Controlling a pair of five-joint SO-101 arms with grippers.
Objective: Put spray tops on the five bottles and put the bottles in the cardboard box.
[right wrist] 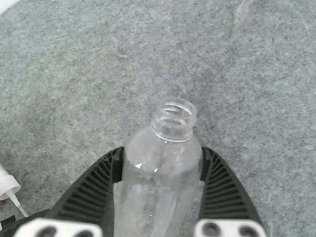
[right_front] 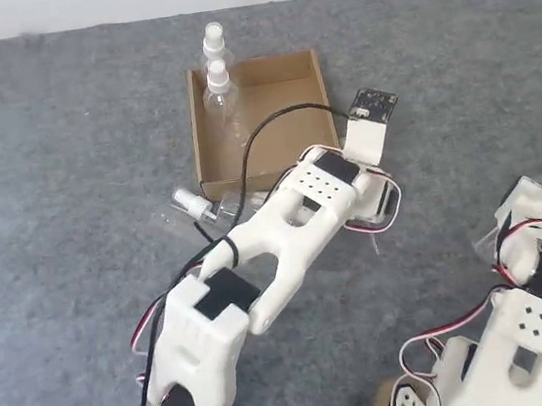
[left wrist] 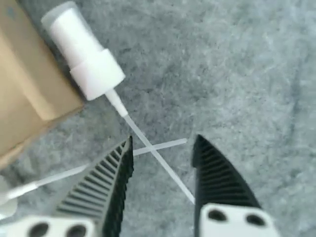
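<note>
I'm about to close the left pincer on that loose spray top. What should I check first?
1. Left pincer open: ok.
2. Spray top within its grasp: not ok, only its dip tube lies there.
3. One tube alone there: not ok, a second tube crosses it.
4. Right pincer shut on the bottle: ok.
5. Bottle neck uncapped: ok.
6. Spray top apart from the cardboard box: cannot tell.

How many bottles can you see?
3. Two stand at the cardboard box's far left corner: the rear capped bottle and front capped bottle. An open bottle sits in the right gripper. Others may hide under the arms.
</note>
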